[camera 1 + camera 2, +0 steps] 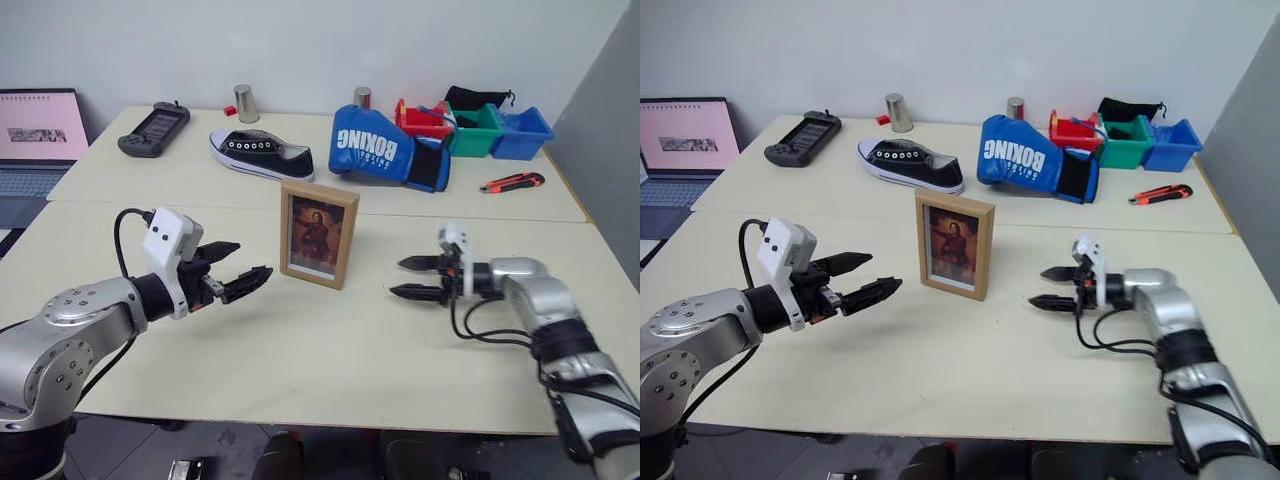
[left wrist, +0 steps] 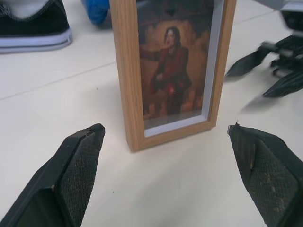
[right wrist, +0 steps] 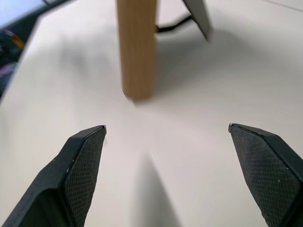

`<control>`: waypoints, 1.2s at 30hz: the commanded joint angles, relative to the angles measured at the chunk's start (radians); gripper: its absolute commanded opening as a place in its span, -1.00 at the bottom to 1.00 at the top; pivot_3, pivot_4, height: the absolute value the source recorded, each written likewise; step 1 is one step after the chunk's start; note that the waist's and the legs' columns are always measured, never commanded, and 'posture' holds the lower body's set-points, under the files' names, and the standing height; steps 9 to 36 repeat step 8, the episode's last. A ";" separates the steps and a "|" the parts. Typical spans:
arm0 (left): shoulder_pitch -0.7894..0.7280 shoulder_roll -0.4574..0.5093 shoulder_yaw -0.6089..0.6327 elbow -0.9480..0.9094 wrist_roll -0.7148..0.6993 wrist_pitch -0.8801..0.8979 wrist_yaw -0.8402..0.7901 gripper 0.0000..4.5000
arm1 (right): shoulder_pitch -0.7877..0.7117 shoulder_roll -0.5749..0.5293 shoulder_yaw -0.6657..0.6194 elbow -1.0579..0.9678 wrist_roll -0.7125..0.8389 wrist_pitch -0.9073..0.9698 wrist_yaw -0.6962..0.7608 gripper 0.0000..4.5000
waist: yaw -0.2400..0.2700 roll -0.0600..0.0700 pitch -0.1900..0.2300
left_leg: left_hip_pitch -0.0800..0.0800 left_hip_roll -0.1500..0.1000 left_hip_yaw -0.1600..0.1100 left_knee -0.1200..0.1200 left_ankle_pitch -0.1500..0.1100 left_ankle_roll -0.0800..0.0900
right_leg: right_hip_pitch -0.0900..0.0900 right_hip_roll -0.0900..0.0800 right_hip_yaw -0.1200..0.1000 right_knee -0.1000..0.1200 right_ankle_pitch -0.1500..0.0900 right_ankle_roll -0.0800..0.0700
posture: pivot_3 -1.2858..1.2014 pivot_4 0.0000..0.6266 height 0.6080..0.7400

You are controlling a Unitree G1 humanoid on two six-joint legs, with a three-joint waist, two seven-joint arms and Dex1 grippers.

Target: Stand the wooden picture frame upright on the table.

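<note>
Hovering left of frame: left gripper [image 1: 240, 268], jaws wide, holding nothing. Wooden picture frame [image 1: 319, 233] stands upright on table [image 1: 300, 350] near seam, portrait facing robot, prop leg out behind. Right gripper [image 1: 415, 277] right of frame, apart, jaws wide, empty.

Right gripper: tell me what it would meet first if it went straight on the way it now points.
Likely the wooden picture frame. The right gripper, open, points at its side edge, with bare table between them.
</note>
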 commanded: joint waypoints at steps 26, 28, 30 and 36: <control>-0.121 0.103 0.025 0.167 0.015 -0.008 -0.174 1.00 | -0.003 -0.028 -0.173 -0.841 0.258 0.743 -0.405 0.95 | -0.017 0.003 0.002 | 0.001 0.001 -0.002 -0.004 0.000 0.000 | 0.000 0.002 0.000 0.000 0.000 0.000 | 0.03 -0.52 1.00; -0.121 0.103 0.025 0.167 0.015 -0.008 -0.174 1.00 | -0.003 -0.028 -0.173 -0.841 0.258 0.743 -0.405 0.95 | -0.017 0.003 0.002 | 0.001 0.001 -0.002 -0.004 0.000 0.000 | 0.000 0.002 0.000 0.000 0.000 0.000 | 0.03 -0.52 1.00; -0.121 0.103 0.025 0.167 0.015 -0.008 -0.174 1.00 | -0.003 -0.028 -0.173 -0.841 0.258 0.743 -0.405 0.95 | -0.017 0.003 0.002 | 0.001 0.001 -0.002 -0.004 0.000 0.000 | 0.000 0.002 0.000 0.000 0.000 0.000 | 0.03 -0.52 1.00; -0.121 0.103 0.025 0.167 0.015 -0.008 -0.174 1.00 | -0.003 -0.028 -0.173 -0.841 0.258 0.743 -0.405 0.95 | -0.017 0.003 0.002 | 0.001 0.001 -0.002 -0.004 0.000 0.000 | 0.000 0.002 0.000 0.000 0.000 0.000 | 0.03 -0.52 1.00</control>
